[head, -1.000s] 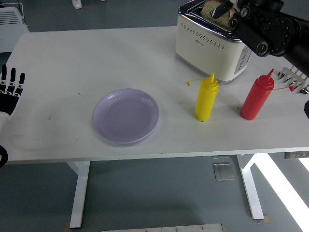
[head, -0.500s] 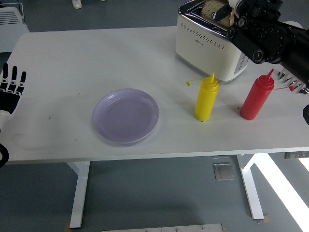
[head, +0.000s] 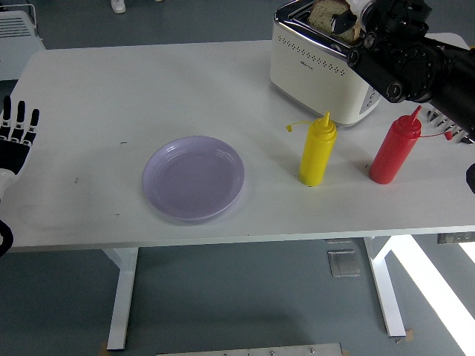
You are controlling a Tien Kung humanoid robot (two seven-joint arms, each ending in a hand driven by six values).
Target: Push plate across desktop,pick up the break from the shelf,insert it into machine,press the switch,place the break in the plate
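While upright in the toaster [head: 319, 70], the bread [head: 326, 15] points upward.

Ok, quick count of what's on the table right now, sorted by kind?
Squeeze bottles: 2, one yellow, one red
Plates: 1, lilac
Toasters: 1, cream
Bread slices: 1, sticking up from the toaster slot at the right hand
Metal rack: 1, partly hidden at the right edge
Total: 6
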